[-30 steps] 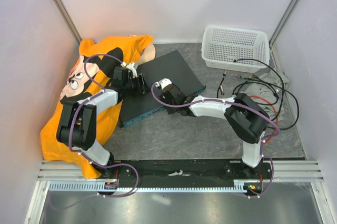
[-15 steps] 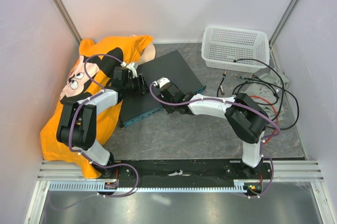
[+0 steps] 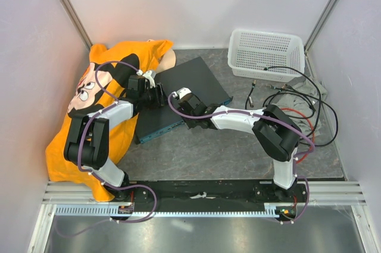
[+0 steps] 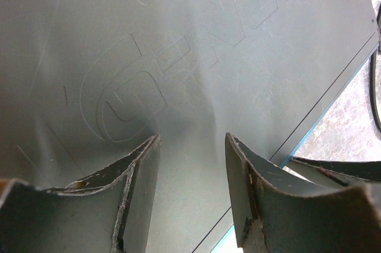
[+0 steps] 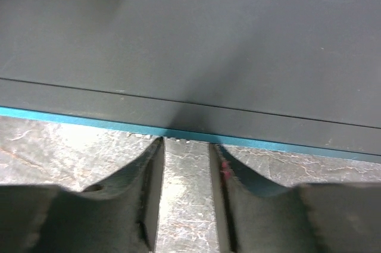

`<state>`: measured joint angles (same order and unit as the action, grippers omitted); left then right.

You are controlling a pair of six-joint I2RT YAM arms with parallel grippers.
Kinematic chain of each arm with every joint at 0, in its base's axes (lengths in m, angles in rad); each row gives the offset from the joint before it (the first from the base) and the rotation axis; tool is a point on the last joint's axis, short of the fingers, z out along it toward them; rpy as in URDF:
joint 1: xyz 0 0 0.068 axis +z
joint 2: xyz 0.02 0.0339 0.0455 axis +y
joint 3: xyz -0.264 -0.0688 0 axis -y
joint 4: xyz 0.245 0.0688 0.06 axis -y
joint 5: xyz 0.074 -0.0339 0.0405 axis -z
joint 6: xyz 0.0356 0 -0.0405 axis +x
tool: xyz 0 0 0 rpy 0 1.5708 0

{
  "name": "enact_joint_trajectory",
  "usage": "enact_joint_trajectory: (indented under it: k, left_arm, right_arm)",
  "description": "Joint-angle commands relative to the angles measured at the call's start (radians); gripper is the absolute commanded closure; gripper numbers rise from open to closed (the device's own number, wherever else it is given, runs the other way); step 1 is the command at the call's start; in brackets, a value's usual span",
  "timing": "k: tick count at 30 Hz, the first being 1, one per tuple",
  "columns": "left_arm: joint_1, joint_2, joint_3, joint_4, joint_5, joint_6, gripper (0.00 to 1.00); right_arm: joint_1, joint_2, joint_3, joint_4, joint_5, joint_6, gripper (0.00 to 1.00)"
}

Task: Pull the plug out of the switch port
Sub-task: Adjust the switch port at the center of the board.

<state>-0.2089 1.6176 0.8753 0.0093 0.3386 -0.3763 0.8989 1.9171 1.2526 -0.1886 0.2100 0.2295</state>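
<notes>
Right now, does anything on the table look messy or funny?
Yes. A crumpled orange cartoon T-shirt lies at the left, odd among network gear. The switch sits crooked beside it, and loose black cables are tangled at the right by the white mesh basket.

Unreadable embossed lettering (image 4: 128,95) on switch (image 4: 280,80)

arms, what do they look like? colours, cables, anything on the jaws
Both the left arm and right arm mix white shells with black joints and links. A purple cable loops along each. The jaws are dark grey with scuffed edges.
</notes>
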Motion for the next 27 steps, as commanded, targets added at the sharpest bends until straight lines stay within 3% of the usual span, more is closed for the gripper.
enact_joint_trajectory:
  k: [1,4,11,27]
  left_arm:
    - [0.003,0.028,-0.039,-0.086,-0.046,0.013,0.44]
    - [0.003,0.022,-0.050,-0.080,-0.055,0.017,0.44]
    - [0.003,0.033,-0.042,-0.084,-0.050,0.020,0.44]
    - [0.003,0.033,-0.041,-0.080,-0.041,0.016,0.44]
  right_arm:
    - [-0.031,0.023,0.079,0.241,0.057,-0.035,0.60]
    - [-0.041,0.004,0.065,0.236,0.054,-0.021,0.62]
    - [-0.048,-0.049,0.064,0.222,0.008,0.016,0.56]
    - [-0.043,0.025,0.188,0.230,0.170,-0.073,0.56]
